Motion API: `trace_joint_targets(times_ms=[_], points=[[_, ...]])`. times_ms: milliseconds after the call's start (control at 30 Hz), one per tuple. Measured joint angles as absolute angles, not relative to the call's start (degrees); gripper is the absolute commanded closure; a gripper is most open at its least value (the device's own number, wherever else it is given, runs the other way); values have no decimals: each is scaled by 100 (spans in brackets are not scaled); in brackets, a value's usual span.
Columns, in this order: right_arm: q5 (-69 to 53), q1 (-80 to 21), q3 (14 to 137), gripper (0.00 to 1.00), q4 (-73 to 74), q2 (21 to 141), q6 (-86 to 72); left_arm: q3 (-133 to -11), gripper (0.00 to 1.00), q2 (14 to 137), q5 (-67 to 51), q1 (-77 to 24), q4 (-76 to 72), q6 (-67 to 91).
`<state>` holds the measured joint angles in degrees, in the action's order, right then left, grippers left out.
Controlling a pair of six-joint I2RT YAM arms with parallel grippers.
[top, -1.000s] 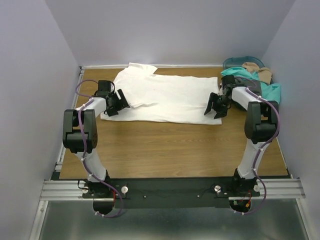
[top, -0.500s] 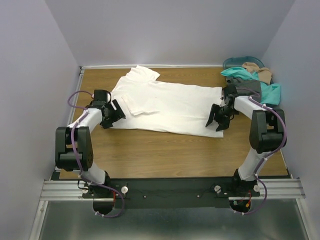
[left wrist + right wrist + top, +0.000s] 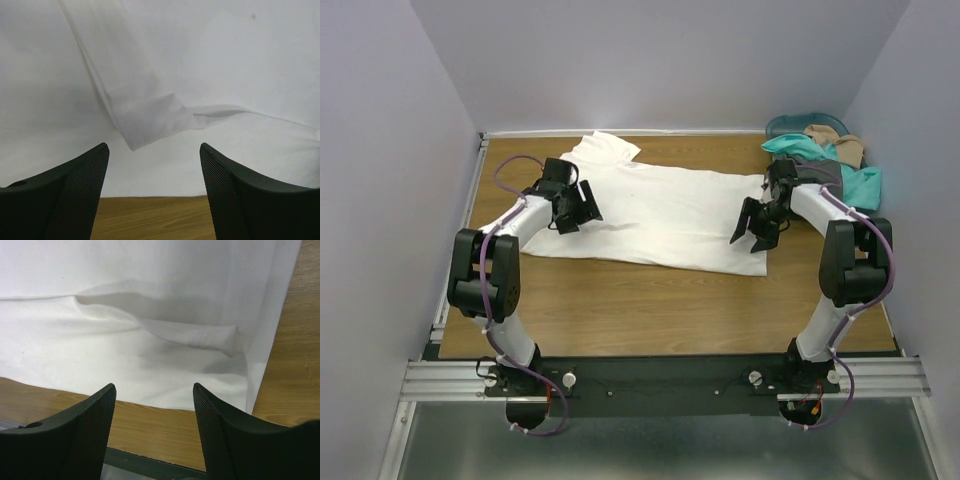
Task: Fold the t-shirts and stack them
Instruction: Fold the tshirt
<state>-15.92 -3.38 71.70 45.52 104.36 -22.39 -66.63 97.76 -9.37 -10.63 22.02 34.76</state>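
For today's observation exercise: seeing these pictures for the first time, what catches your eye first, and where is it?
The large white t-shirt stands out first, spread across the far half of the wooden table. The left fingers and right fingers hover open over its two ends, holding nothing. A heap of coloured shirts, teal, grey and tan, sits at the far right corner.

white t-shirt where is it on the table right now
In the top view the white t-shirt lies spread across the far half of the table, between the left gripper and the right gripper.
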Motion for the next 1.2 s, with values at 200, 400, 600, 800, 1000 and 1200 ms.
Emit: trace_joint_targets(times_ms=[200, 400, 600, 800, 1000, 1200], points=[[-1599, -338, 7249, 30, 4567, 10433, -2239, -6807, 22, 10175, -895, -1066, 2445, 3516], [-1599, -338, 7277, 30, 4595, 10433, -2244, -7024, 23, 10342, -899, -1098, 2432, 3509], [-1601, -338, 7330, 30, 4609, 10436, -2241, -7299, 25, 10746, -952, -1173, 2388, 3494], [-1603, -338, 7439, 30, 4615, 10436, -2241, -7384, 25, 10840, -972, -1210, 2379, 3494], [-1629, -338, 7463, 30, 4615, 10436, -2241, -7854, 25, 11144, -1028, -1328, 2335, 3485], [-1643, -338, 7463, 30, 4615, 10436, -2241, -8368, 25, 11434, -1142, -1490, 2274, 3422]])
